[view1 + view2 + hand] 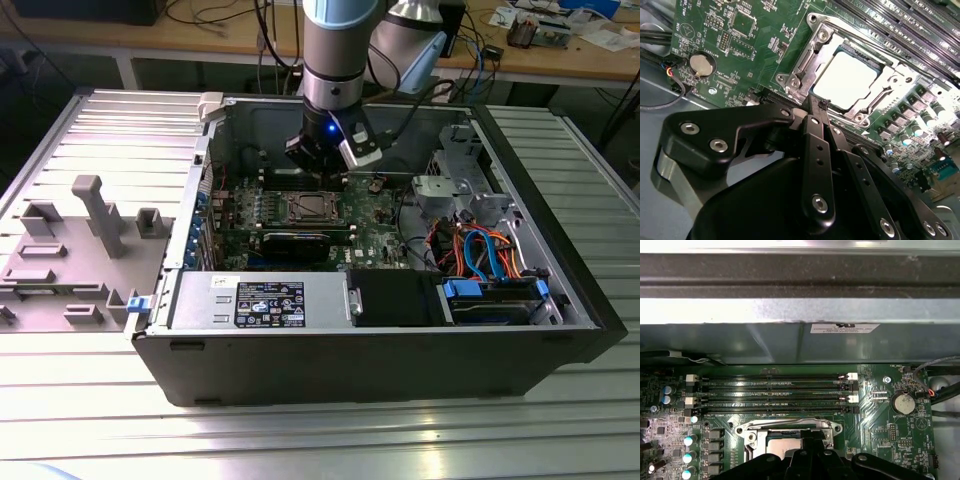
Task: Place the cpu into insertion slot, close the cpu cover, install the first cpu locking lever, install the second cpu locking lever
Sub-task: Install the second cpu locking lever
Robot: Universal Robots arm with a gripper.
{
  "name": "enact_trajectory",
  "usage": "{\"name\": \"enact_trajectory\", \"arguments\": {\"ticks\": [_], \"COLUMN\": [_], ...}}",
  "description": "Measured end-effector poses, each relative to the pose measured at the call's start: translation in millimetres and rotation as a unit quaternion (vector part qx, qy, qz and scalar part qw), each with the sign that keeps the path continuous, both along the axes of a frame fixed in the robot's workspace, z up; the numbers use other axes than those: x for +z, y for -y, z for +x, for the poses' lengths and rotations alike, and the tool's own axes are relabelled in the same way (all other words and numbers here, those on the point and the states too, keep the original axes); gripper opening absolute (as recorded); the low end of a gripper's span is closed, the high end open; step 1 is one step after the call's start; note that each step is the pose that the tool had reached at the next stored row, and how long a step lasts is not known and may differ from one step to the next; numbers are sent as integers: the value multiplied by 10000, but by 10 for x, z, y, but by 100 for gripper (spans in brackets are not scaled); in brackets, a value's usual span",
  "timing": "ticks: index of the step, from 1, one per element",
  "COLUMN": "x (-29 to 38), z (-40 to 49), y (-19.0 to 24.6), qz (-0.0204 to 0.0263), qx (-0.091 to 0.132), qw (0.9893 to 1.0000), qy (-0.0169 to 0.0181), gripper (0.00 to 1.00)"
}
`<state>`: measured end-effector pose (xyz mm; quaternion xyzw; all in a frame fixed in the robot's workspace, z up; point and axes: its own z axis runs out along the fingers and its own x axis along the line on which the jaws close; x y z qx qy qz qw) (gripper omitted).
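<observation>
Silver-grey cpu (844,80) seated in insertion slot (805,62) under cpu cover (871,101), plain in second wrist view; exterior view has arm (335,60) vertical above, jaws pinched together, empty

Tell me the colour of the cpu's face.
Pale silver-grey, seen best in the second wrist view: the cpu.

Green circuit board (880,430) with long memory slots (772,392), a coin battery (903,403), and the cpu (782,446) seated under its cover (790,429).

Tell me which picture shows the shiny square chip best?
The second wrist view: the cpu lies bright and whole inside its metal frame. The first wrist view catches just its edge above the gripper; the exterior view shows it small and just below the gripper.
</observation>
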<state>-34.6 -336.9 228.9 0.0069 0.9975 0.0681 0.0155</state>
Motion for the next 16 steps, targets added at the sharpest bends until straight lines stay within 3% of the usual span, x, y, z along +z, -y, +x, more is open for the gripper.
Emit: {"name": "enact_trajectory", "arguments": {"ticks": [8, 16], "x": [44, 42], "z": [6, 5], "y": [8, 105], "qz": [-1, 1], "qx": [1, 0], "qw": [10000, 10000], "qy": [0, 0], "gripper": [11, 11]}}
